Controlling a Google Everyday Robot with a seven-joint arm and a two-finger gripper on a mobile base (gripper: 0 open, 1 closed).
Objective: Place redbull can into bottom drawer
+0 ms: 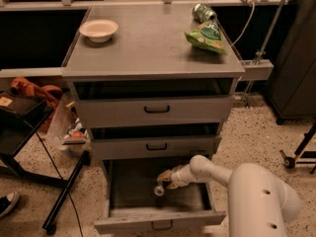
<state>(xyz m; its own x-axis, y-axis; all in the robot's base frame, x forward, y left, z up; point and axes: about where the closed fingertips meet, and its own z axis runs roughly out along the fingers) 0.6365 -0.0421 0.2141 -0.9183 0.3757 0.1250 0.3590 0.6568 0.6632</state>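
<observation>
The bottom drawer (129, 194) is pulled out, with its dark handle at the front. My gripper (164, 180) reaches into it from the right, over the drawer's middle. It is letting go of the redbull can (159, 190), a small slim can whose silvery top faces up and whose lower part is hidden in the dim drawer. I cannot tell whether the can touches the drawer floor. My white arm (212, 169) crosses the drawer's right side.
The two upper drawers (157, 109) stand slightly ajar. On the cabinet top lie a white bowl (98, 29), a green can (204, 12) and a green snack bag (207, 36). A black stand leg (66, 191) and clutter sit on the floor at left.
</observation>
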